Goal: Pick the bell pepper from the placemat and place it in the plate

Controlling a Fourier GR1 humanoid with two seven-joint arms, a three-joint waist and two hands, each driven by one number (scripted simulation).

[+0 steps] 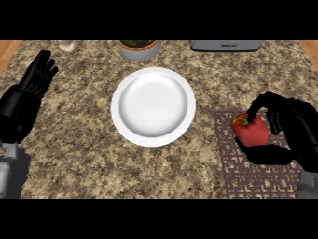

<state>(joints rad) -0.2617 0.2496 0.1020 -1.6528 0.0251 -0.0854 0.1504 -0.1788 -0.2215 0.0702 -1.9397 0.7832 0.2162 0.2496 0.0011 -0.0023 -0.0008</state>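
Observation:
A red bell pepper with a green stem lies on the dark patterned placemat at the right. My right hand is curled round it, fingers over its far side and thumb under its near side. Whether the pepper has left the mat cannot be told. A white round plate sits in the middle of the counter, with nothing on it. My left hand rests open at the left edge, fingers pointing up.
A grey pot with a plant stands behind the plate. A grey appliance sits at the back right, and a small pale object at the back left. Wooden strips border the granite counter on both sides.

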